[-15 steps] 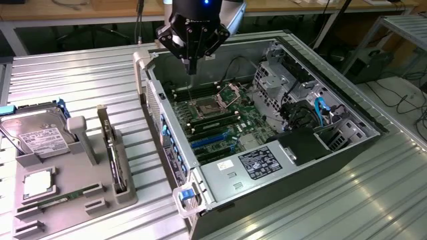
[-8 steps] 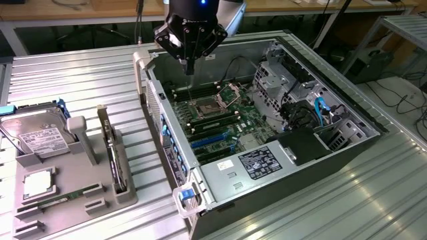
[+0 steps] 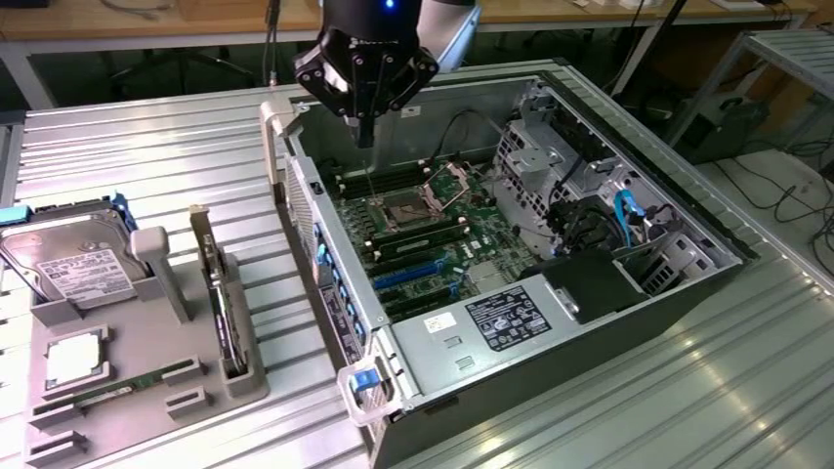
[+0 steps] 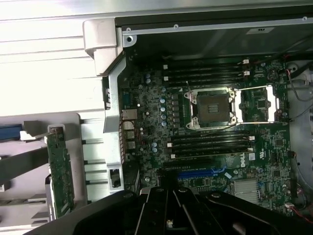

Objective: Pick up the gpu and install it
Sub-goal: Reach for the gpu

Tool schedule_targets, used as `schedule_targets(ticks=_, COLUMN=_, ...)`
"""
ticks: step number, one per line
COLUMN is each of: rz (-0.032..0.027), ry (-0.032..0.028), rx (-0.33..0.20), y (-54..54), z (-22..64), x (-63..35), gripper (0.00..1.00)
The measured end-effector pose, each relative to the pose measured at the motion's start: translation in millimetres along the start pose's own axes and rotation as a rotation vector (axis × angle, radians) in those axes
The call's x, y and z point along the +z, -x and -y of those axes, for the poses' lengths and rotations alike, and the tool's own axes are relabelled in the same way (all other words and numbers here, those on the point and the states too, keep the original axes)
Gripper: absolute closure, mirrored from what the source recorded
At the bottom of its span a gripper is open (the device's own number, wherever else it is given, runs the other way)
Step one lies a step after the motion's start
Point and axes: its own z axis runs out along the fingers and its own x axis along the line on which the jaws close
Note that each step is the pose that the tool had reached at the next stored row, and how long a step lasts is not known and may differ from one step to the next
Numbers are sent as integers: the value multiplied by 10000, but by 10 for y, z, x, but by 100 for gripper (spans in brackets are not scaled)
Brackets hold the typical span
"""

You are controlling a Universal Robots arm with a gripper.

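The gpu [image 3: 218,293] stands on its edge in a slot of the grey holder tray [image 3: 144,410] on the exterior view's left; in the wrist view it is a thin green-edged board [image 4: 60,171]. My gripper [image 3: 365,132] hangs over the far part of the open computer case [image 3: 626,322], above the motherboard [image 3: 431,230]. Its fingers are shut together with nothing between them. It is well apart from the gpu. The wrist view looks down past the black gripper [image 4: 168,200] onto the board's open CPU socket [image 4: 212,108] and a blue expansion slot [image 4: 200,173].
The tray also holds a silver hard drive [image 3: 65,256], a square processor [image 3: 74,358] and a slim memory stick [image 3: 120,388]. Inside the case are drive cages [image 3: 554,147], blue cables [image 3: 623,220] and a labelled power supply [image 3: 511,318]. Ribbed metal table [image 3: 144,147] surrounds everything.
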Motion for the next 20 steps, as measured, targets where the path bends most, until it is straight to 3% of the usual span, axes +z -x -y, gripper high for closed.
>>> schedule_targets(ticks=13, rz=0, ry=0, rx=-2, y=-102, z=13, x=-3, gripper=89)
schedule_targets(ticks=20, rz=-2, ry=2, rx=-61, y=-157, z=69, x=-7, gripper=89)
